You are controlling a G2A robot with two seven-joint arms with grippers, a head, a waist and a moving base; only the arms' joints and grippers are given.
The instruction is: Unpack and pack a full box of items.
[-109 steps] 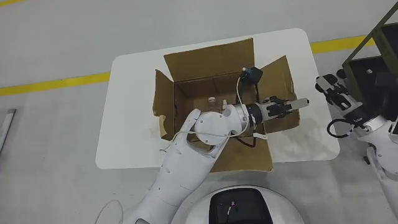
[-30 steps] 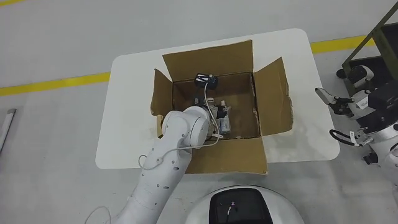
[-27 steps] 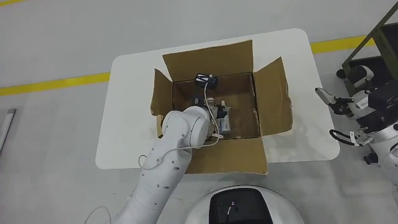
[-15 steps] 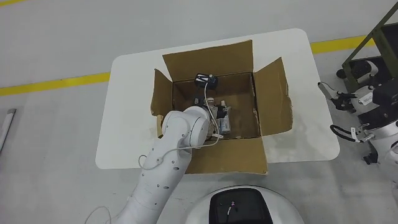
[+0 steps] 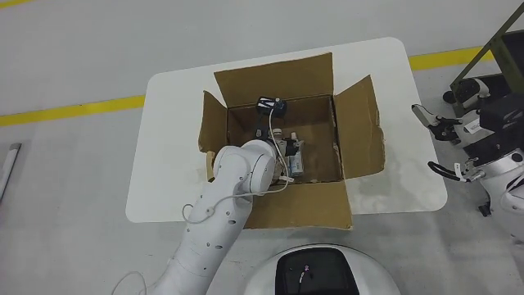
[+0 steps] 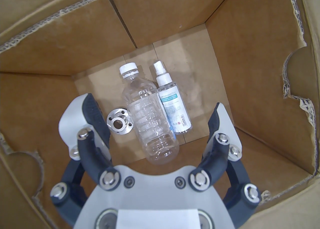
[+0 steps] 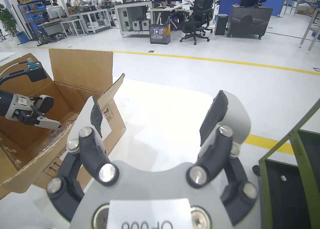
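Note:
An open cardboard box stands on the white table. On its floor lie a clear plastic bottle, a small white spray bottle touching it, and a metal flange on the bottle's other side. My left gripper hangs open inside the box, above the bottle, with nothing between its fingers; the same left gripper shows from the side in the right wrist view. My right gripper is open and empty just off the table's right edge, beyond the box's right flap.
A green metal rack stands off the table's right side, close to my right gripper. The box flaps stick up and outward. Bare table lies left of the box and between the box and the right edge.
Since 3.6 s ago my left arm swung from the box's right flap into the box. Over the last second it stays still, while my right gripper shifts slightly toward the table.

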